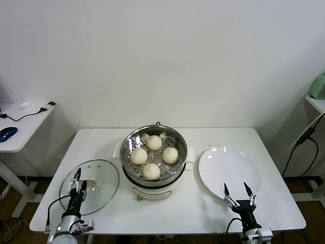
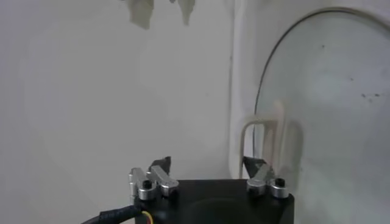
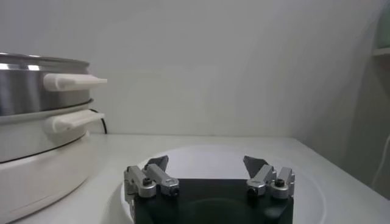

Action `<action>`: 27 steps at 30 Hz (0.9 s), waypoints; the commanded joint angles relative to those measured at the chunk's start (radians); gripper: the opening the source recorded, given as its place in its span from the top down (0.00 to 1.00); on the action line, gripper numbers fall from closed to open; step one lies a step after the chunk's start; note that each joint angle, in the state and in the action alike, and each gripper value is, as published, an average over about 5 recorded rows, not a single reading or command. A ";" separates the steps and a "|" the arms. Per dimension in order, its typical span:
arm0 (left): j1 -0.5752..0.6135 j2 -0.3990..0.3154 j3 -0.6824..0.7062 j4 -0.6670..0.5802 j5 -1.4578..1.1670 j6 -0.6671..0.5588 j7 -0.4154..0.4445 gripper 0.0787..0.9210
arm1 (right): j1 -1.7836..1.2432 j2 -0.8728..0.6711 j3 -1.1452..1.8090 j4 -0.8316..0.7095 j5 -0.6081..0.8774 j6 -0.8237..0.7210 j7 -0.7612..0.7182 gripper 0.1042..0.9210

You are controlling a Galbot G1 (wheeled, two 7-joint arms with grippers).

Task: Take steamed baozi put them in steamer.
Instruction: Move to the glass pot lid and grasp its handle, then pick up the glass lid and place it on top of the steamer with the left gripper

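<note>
Several cream-white baozi [image 1: 154,142] lie in the perforated basket of the shiny steel steamer [image 1: 133,175], which stands on its white base at the middle of the table. My left gripper [image 1: 77,177] is open and empty, low at the front left, over the near edge of the glass lid; its wrist view shows its gripper [image 2: 207,164] with jaws wide apart. My right gripper [image 1: 236,191] is open and empty at the front right, over the near rim of the white plate. In the right wrist view this gripper [image 3: 206,163] has the steamer [image 3: 36,91] off to one side.
A round glass lid [image 1: 96,190] with a white handle lies flat at the left of the steamer and also shows in the left wrist view [image 2: 329,91]. A flat white plate [image 1: 228,170] lies bare at the right. A side desk with a mouse [image 1: 7,133] stands at the far left.
</note>
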 commanded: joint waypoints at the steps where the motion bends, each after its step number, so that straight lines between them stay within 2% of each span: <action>1: -0.036 0.009 0.002 0.043 0.018 0.008 0.002 0.27 | -0.004 0.006 -0.001 0.013 -0.002 -0.003 0.003 0.12; 20: -0.042 0.003 0.000 0.106 0.027 -0.032 -0.029 0.91 | 0.000 0.004 -0.011 0.042 -0.010 -0.012 -0.002 0.12; 24: -0.029 0.004 -0.006 0.075 0.022 -0.034 -0.023 0.94 | 0.002 0.001 -0.011 0.052 -0.013 -0.013 -0.002 0.12; 27: 0.000 0.010 -0.012 -0.005 -0.012 -0.024 0.005 0.94 | -0.002 0.000 -0.009 0.063 -0.015 -0.011 -0.001 0.12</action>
